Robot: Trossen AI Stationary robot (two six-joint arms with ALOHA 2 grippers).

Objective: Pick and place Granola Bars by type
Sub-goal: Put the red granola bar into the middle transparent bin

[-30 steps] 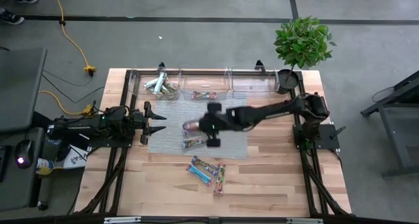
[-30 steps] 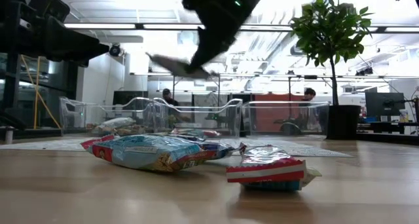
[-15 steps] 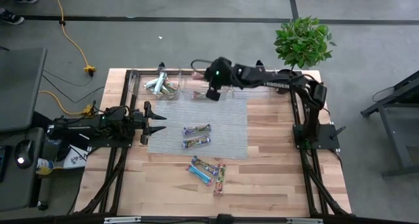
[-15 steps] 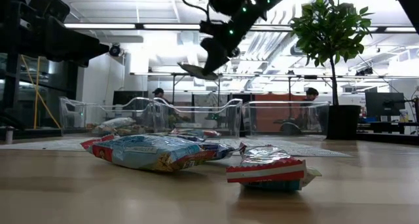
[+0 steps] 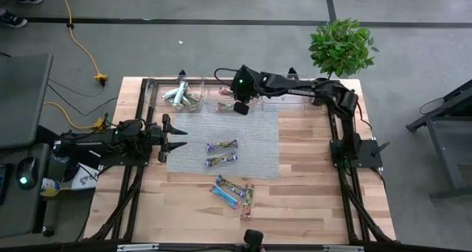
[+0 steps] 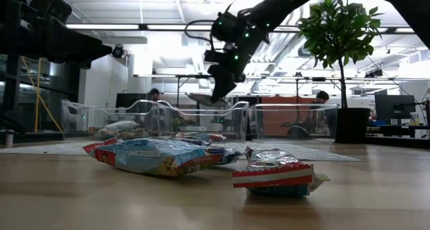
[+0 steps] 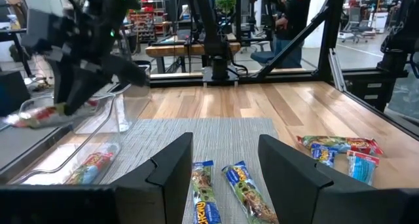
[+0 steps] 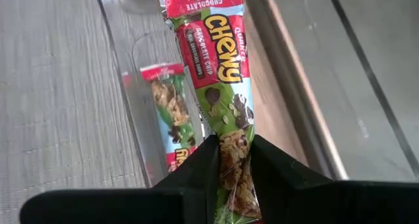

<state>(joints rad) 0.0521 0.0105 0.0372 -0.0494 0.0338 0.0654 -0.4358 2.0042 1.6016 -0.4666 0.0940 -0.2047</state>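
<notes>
Two arms at the table, one carrying a red-wrapped granola bar (image 8: 222, 73) over the clear bins.

Right gripper (image 5: 240, 97) hangs above the middle bin (image 5: 230, 92) at the far edge of the table (image 5: 310, 178), its fingers pinched on one end of the bar, with another red bar (image 8: 171, 112) lying in the bin beneath it. Left-hand bin (image 5: 173, 96) holds a few silvery-green bars. Two blue bars (image 5: 221, 152) lie side by side on the grey mat (image 5: 258, 145), and three more (image 5: 234, 193) sit on bare wood nearer the front edge. Left gripper (image 5: 177, 138) waits beside the mat's left edge, fingers spread.
</notes>
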